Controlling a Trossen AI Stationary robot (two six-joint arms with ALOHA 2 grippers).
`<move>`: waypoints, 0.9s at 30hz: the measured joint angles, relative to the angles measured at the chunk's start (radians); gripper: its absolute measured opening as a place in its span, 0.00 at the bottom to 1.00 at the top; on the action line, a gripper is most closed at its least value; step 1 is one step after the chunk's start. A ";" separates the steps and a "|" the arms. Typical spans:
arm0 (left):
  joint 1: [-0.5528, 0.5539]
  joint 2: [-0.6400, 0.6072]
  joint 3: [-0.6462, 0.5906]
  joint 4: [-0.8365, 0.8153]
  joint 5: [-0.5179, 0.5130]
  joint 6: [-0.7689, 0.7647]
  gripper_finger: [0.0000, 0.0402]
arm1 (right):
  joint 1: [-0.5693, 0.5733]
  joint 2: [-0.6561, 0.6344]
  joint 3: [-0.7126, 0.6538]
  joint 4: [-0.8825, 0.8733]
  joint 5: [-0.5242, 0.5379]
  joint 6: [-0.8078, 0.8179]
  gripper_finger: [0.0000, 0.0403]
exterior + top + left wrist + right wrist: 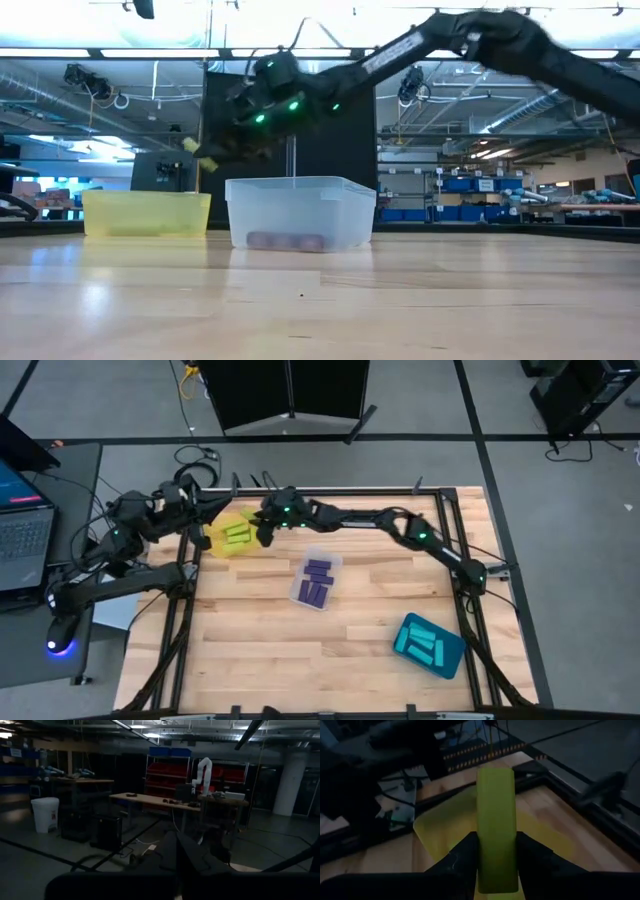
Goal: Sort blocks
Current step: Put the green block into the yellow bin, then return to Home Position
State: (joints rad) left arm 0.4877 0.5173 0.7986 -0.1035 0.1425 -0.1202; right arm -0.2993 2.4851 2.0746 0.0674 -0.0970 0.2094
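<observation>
My right gripper (496, 845) is shut on a lime-green block (496, 810). It reaches from the table's right across to the far left and hangs above the yellow tray (234, 536), which holds more lime-green blocks. In the low view the right gripper (212, 155) hovers over the yellow tray (147, 213), with the block's tip (192, 147) sticking out. Purple blocks (317, 582) lie in the clear tray (300, 212). Cyan blocks (425, 642) lie in the teal tray (452, 660). My left gripper (205, 510) is shut, holds nothing, and is drawn back at the far left corner. My right gripper pinches the lime-green block by its two long sides (481, 842) between its two fingers (462, 857), at the end nearest the wrist. The block runs along the fingers and sticks out past their tips. It is lifted clear above the yellow tray, slanting slightly down toward the table's left.
The clear tray stands mid-table and the teal tray near the right front. Bare wood (290, 650) lies along the near side. A dark metal frame (170, 630) runs round the table. A laptop (22, 525) sits on a side table at the left.
</observation>
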 joint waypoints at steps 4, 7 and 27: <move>0.000 -0.015 0.000 -0.025 0.000 0.004 0.01 | 0.006 0.114 0.171 -0.026 -0.017 0.041 0.29; 0.000 -0.016 0.000 -0.052 0.000 0.009 0.01 | 0.011 0.179 0.265 -0.064 -0.034 0.065 0.30; 0.000 -0.221 -0.271 0.039 -0.030 0.035 0.01 | 0.039 0.109 0.235 0.068 0.003 -0.075 0.81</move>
State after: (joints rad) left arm 0.4877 0.2963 0.5280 -0.0643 0.1125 -0.0853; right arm -0.2603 2.5936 2.3094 0.1349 -0.0937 0.1342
